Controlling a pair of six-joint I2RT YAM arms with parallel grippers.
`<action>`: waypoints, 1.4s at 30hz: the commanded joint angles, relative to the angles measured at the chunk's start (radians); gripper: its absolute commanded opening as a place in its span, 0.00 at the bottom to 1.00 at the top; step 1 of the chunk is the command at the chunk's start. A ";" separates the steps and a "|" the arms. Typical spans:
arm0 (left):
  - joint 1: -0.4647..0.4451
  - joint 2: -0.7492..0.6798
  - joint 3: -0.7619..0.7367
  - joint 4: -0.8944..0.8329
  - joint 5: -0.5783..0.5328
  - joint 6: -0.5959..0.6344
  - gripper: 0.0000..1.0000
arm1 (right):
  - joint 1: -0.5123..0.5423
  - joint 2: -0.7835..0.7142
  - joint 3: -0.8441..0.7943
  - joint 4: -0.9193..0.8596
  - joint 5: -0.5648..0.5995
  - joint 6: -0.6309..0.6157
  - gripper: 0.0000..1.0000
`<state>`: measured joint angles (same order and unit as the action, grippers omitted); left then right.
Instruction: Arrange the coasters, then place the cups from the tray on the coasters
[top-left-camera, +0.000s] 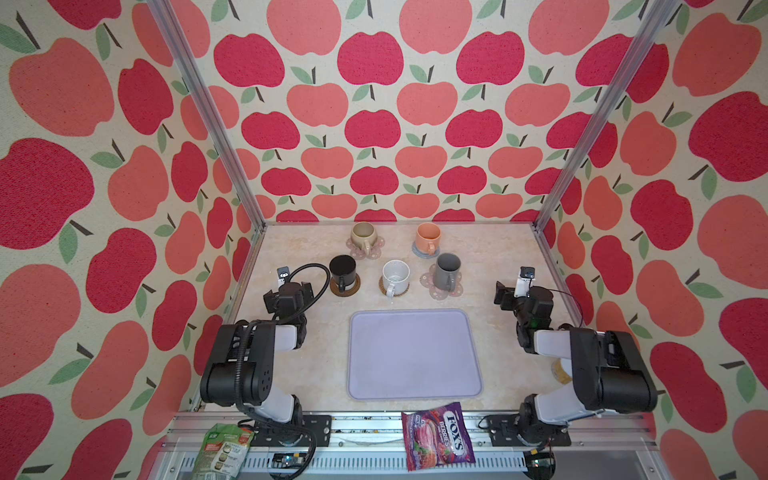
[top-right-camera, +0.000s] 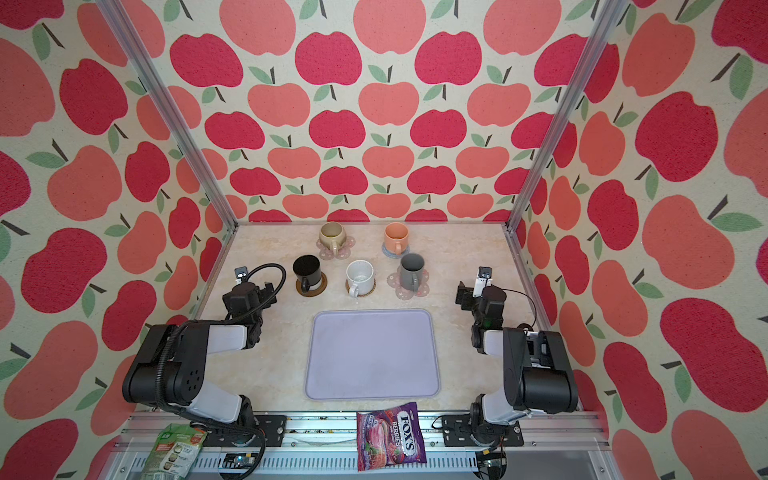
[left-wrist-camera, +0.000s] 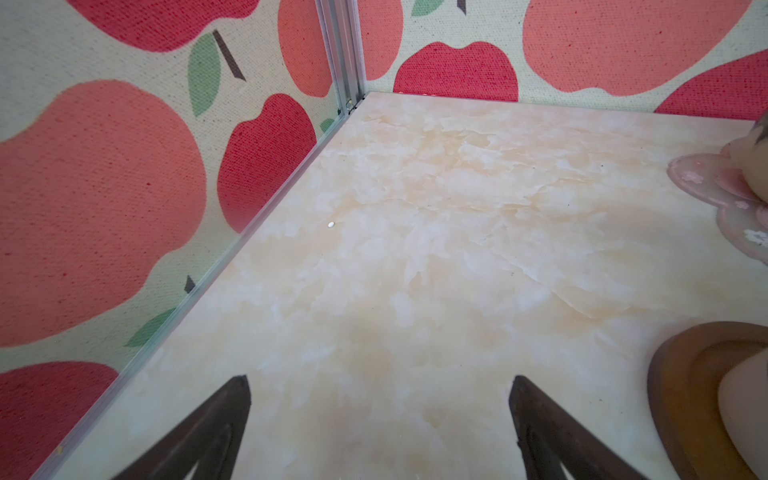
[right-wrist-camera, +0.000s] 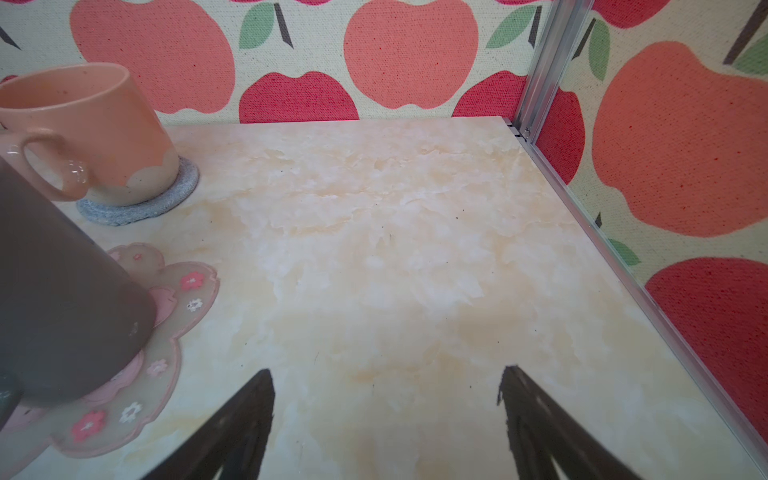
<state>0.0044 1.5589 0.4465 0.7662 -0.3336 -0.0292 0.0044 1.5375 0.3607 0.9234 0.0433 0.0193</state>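
Both tools stood wide open, gripping nothing: left tool (left-wrist-camera: 380, 378) and right tool (right-wrist-camera: 386, 370) hung over bare worktop (top-left-camera: 324, 374), flanking the mugs. Nearer the front lay the lavender tray (top-left-camera: 415, 357), then a Fox's Berries bag (top-left-camera: 438, 434) and a green pouch (top-left-camera: 224, 451) on the front rail (top-left-camera: 365, 428). Each mug sat on a coaster: black mug (top-left-camera: 343, 270) on brown disc (top-left-camera: 351, 291), speckled white mug (top-left-camera: 395, 275) on rattan coaster (top-left-camera: 381, 286), grey mug (top-left-camera: 447, 270) on near flower coaster (top-left-camera: 428, 282), beige mug (top-left-camera: 363, 235) on far flower coaster (top-left-camera: 377, 243), orange mug (top-left-camera: 428, 237) on knit coaster (top-left-camera: 417, 250).

Left claw (left-wrist-camera: 381, 379) spread wide over cream marble table (left-wrist-camera: 415, 249); dark brown round coaster (left-wrist-camera: 681, 395) and pink flower-shaped coaster (left-wrist-camera: 702, 178) sit apart.
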 joint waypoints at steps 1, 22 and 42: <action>0.006 0.008 -0.004 0.065 0.063 0.039 0.99 | 0.021 0.062 -0.057 0.206 -0.019 -0.047 0.91; 0.089 0.048 -0.060 0.179 0.326 0.020 0.99 | 0.048 0.048 0.006 0.061 0.022 -0.074 0.99; 0.089 0.049 -0.061 0.182 0.326 0.022 0.99 | 0.048 0.050 0.007 0.061 0.023 -0.074 0.99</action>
<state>0.0902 1.6028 0.3683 0.9287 -0.0246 -0.0082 0.0460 1.5925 0.3557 1.0004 0.0513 -0.0414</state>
